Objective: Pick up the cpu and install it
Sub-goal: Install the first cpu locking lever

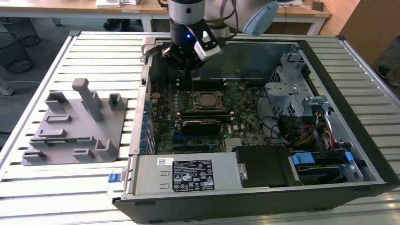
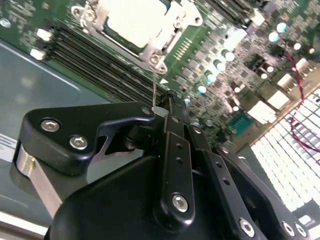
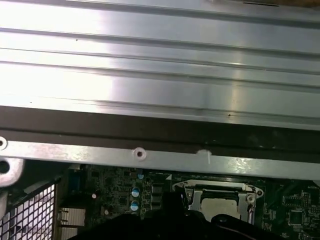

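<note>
A slatted metal tabletop (image 1: 87,51) in an office-like room carries an open computer case (image 1: 350,93) lying on its side, so the green circuit board (image 1: 244,101) faces up and can be reached from above.

The cpu (image 1: 207,99) sits near the middle of that board, inside the socket's metal frame (image 2: 152,47); it appears already seated rather than carried. It is a small flat square with a pale silvery top, which glares almost white in the second wrist view (image 2: 137,20) and looks greyish in the first wrist view (image 3: 220,204).

At about 11 o'clock from the cpu in the exterior view, the pincer (image 1: 187,69) hangs just above the board's far edge, near the memory slots (image 2: 95,65). In the second wrist view its black fingers (image 2: 172,130) stand narrowly together with nothing between them, the tips pointing toward the socket's corner. Judged from this, the chip has been let go and lies in place.

At roughly 9 o'clock from the case stands a grey plastic fixture (image 1: 78,124) with upright blocks, likely a holder for parts. At 4 o'clock from the cpu lie the bundled cables (image 1: 300,136) and a blue drive latch (image 1: 309,158).
</note>
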